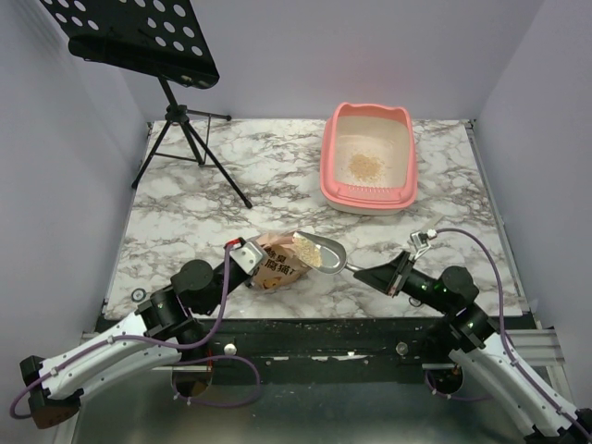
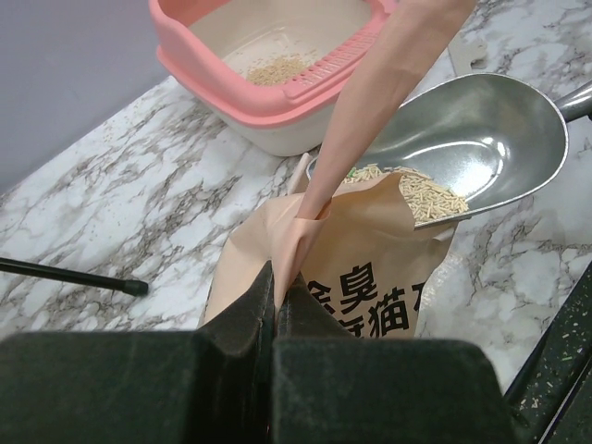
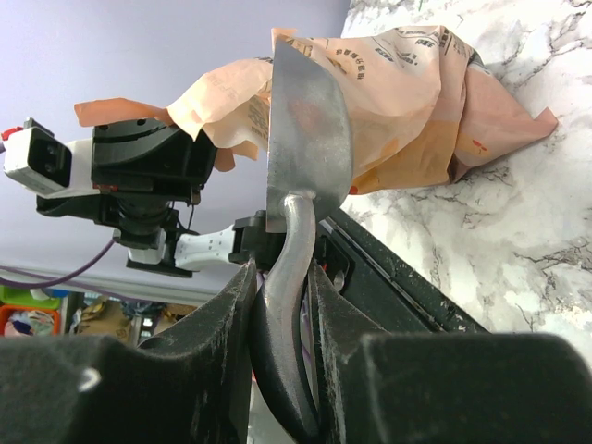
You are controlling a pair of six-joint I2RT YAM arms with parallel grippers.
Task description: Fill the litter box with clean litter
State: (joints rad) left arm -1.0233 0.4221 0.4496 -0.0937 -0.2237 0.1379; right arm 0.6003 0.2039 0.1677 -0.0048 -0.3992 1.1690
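Note:
The pink litter box (image 1: 326,159) stands at the back right, with a small pile of clean litter (image 1: 365,166) on its pale floor. The left wrist view shows the same litter box (image 2: 231,97) and pile (image 2: 276,68). Near the front middle of the table is an orange-tan printed bag (image 1: 276,270). My left gripper (image 1: 248,255) is shut on the bag's top edge (image 2: 294,242). A grey metal scoop (image 1: 326,252) rests its bowl in the bag mouth, with some granules (image 2: 427,194) at its lip. The right gripper (image 1: 400,275) is shut on the scoop's handle (image 3: 289,277).
A black music stand on a tripod (image 1: 188,129) occupies the back left, and one of its legs (image 2: 74,276) reaches toward the bag. Pale walls enclose the marble table on three sides. A few granules lie scattered along the black front edge (image 1: 342,326).

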